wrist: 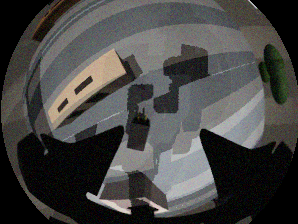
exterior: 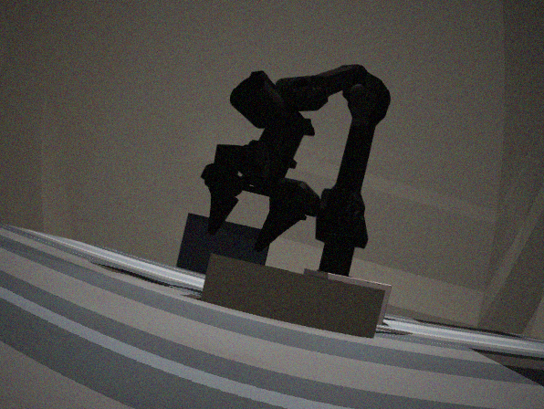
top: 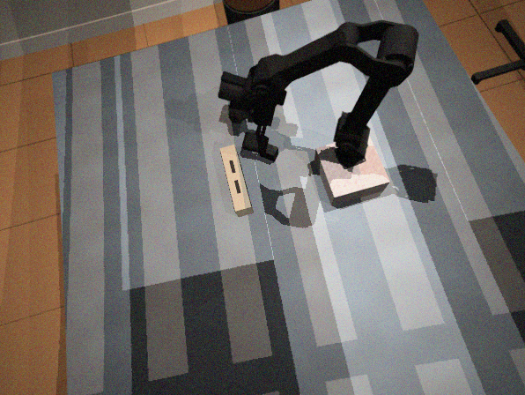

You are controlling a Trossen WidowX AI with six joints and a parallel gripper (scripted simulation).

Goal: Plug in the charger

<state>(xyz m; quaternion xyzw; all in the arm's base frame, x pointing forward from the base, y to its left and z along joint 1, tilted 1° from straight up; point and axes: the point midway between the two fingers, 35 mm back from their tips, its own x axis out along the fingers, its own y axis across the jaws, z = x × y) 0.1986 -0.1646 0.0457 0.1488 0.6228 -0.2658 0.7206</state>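
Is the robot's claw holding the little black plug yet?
No. The gripper is open and holds nothing; the charger lies on the mat beneath it, beside the power strip.

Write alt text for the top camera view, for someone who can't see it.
A black robot arm bends over a grey striped mat, its open, empty gripper poised just above a small dark charger. A cream power strip with two slotted outlets lies beside the charger, unplugged.
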